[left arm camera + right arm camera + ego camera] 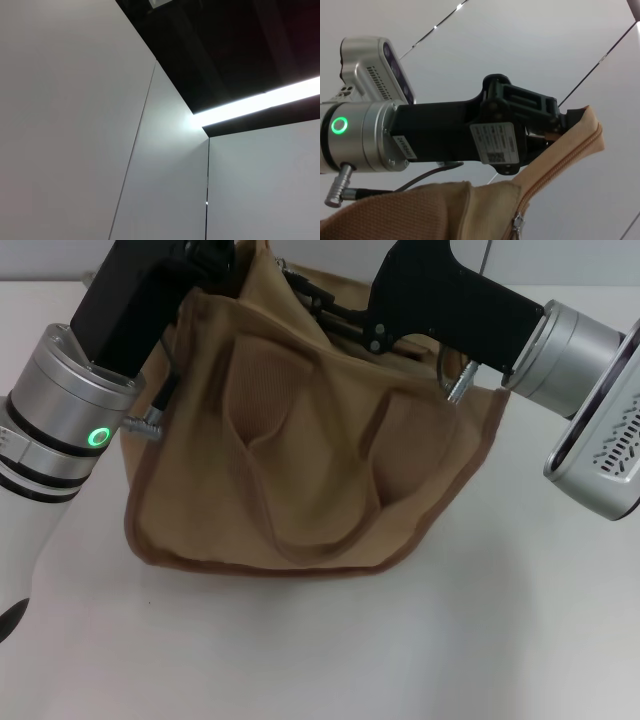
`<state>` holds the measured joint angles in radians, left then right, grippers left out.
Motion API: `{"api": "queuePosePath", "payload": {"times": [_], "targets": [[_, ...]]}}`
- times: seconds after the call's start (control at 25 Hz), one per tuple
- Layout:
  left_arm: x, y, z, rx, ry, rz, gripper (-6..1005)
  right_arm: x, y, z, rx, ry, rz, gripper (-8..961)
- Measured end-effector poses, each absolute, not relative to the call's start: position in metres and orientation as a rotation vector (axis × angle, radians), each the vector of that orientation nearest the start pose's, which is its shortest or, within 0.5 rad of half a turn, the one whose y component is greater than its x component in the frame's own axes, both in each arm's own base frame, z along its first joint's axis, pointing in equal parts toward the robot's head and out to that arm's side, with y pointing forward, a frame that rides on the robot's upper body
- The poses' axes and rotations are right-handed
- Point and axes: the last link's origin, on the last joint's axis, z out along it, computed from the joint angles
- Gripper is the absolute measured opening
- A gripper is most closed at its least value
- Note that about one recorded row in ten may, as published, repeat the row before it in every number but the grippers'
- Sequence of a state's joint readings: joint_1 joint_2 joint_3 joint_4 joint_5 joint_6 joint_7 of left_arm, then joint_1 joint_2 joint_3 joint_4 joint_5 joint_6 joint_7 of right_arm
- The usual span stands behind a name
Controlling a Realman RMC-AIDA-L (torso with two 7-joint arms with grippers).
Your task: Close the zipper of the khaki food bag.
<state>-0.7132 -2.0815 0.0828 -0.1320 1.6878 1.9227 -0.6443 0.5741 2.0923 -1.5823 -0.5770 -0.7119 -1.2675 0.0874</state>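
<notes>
Just out of the head view, the left tool (560, 122) pinches the khaki food bag (310, 440); the right tool's state cannot be told.

White tabletop (300, 650); pale panels (65, 115), perhaps ceiling; light strip (260, 102).

Even, soft overhead lighting on white matte tabletop (500, 640); faint shadow under boxy khaki fabric food bag (300, 490). Bright ceiling light strip (260, 102) glaring in left wrist view against dark ceiling. Near arm housings slightly blurred.
</notes>
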Motion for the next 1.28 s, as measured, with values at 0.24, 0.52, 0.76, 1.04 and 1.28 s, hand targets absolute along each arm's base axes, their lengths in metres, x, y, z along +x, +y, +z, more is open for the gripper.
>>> {"api": "queuePosePath", "payload": {"times": [0.24, 0.52, 0.76, 1.04, 1.28], "targets": [[-0.1681, 0.3198, -0.003, -1.859, -0.191, -1.839, 79, 0.1382, 0.3588, -0.0466, -2.082, -0.741, 0.883, 634], [-0.1678, 0.3201, -0.0031, -1.854, -0.166, -1.822, 80, 0.1384, 0.3579, -0.0489, -2.074, -0.776, 0.86, 535], [-0.1678, 0.3203, -0.003, -1.852, -0.166, -1.822, 82, 0.1382, 0.358, -0.0488, -2.073, -0.779, 0.859, 148], [-0.1682, 0.3206, -0.0026, -1.848, -0.168, -1.82, 83, 0.1378, 0.3585, -0.0488, -2.072, -0.78, 0.857, 2], [-0.1771, 0.3203, 0.001, -1.803, -0.193, -1.795, 84, 0.1433, 0.3583, -0.0472, -2.068, -0.759, 0.843, 2]]}}
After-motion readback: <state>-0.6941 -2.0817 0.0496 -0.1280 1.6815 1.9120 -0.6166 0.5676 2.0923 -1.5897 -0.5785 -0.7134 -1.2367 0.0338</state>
